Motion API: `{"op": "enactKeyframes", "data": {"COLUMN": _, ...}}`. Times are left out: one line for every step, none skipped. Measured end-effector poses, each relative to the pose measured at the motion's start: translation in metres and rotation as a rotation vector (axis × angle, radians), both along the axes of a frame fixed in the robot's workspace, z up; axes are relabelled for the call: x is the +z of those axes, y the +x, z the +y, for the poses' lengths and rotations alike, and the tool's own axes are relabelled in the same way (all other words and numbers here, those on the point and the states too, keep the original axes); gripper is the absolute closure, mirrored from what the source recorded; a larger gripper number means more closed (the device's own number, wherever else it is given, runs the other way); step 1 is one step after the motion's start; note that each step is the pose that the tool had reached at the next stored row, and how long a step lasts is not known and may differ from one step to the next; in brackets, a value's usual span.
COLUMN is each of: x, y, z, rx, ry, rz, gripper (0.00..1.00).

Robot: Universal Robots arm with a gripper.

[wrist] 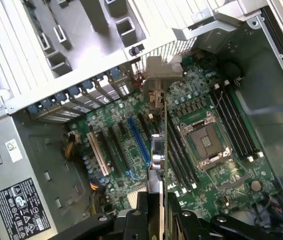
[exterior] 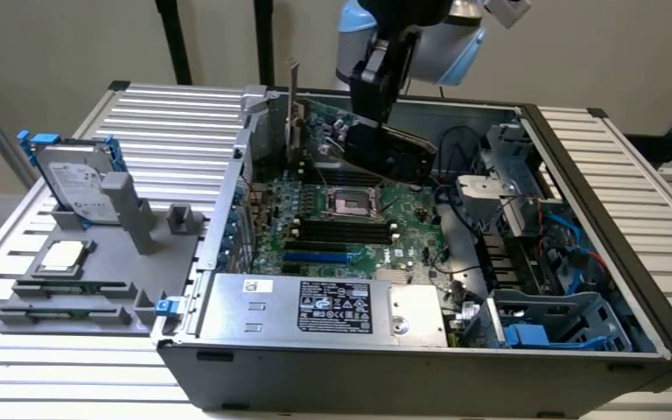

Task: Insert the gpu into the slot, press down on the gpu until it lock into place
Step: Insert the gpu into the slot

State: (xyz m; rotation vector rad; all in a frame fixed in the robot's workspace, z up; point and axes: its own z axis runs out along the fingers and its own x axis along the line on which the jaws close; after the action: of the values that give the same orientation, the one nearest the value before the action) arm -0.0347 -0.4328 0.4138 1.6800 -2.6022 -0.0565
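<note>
A small flat black rectangular card with a glossy shroud, the gpu (exterior: 392, 149), is held by the black two-fingered claw (exterior: 371, 121) of the white and pale blue arm, whose fingers are closed against the card's two faces. In the exterior view the card is seen directly beneath the claw, tilted, over the far part of the green motherboard (exterior: 348, 223) inside the open grey computer case (exterior: 430, 381). It is placed just beyond the square silver processor socket (exterior: 348, 203). In the wrist view the gpu (wrist: 156, 150) is seen edge-on, running away from the claw (wrist: 157, 202) towards the case's rear wall, where its bare metal bracket (wrist: 156, 75) is found. There the card is lined up between the long blue expansion slot (wrist: 139, 140) and the black memory slots (wrist: 179, 155). Whether its lower edge touches the board cannot be told. The large silver labelled power-supply box (exterior: 312, 306) is seated at the case's near end, and the case is carried on a slatted metal table (exterior: 172, 114).
</note>
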Motion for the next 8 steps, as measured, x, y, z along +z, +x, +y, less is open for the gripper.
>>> {"op": "enactKeyframes", "data": {"x": -0.0001, "y": 0.0000, "z": 0.0000, "rx": 0.018, "ry": 0.0000, "rz": 0.0000, "gripper": 0.74}}
{"op": "enactKeyframes", "data": {"x": -0.0003, "y": 0.0000, "z": 0.0000, "rx": 0.037, "ry": 0.0000, "rz": 0.0000, "gripper": 0.74}}
{"op": "enactKeyframes", "data": {"x": -0.0007, "y": 0.0000, "z": 0.0000, "rx": 0.054, "ry": 0.0007, "rz": 0.0000, "gripper": 0.74}}
{"op": "enactKeyframes", "data": {"x": -0.0014, "y": 0.0000, "z": 0.0000, "rx": 0.073, "ry": 0.0029, "rz": -0.0002, "gripper": 0.74}}
{"op": "enactKeyframes", "data": {"x": -0.0020, "y": -0.0001, "z": 0.0000, "rx": 0.090, "ry": 0.0056, "rz": -0.0004, "gripper": 0.74}}
{"op": "enactKeyframes", "data": {"x": -0.0027, "y": -0.0001, "z": 0.0000, "rx": 0.108, "ry": 0.0083, "rz": -0.0006, "gripper": 0.74}}
{"op": "enactKeyframes", "data": {"x": -0.0034, "y": 0.0000, "z": 0.0000, "rx": 0.125, "ry": 0.0114, "rz": -0.0008, "gripper": 0.74}}
{"op": "enactKeyframes", "data": {"x": -0.0041, "y": 0.0000, "z": 0.0000, "rx": 0.142, "ry": 0.0148, "rz": -0.0010, "gripper": 0.74}}
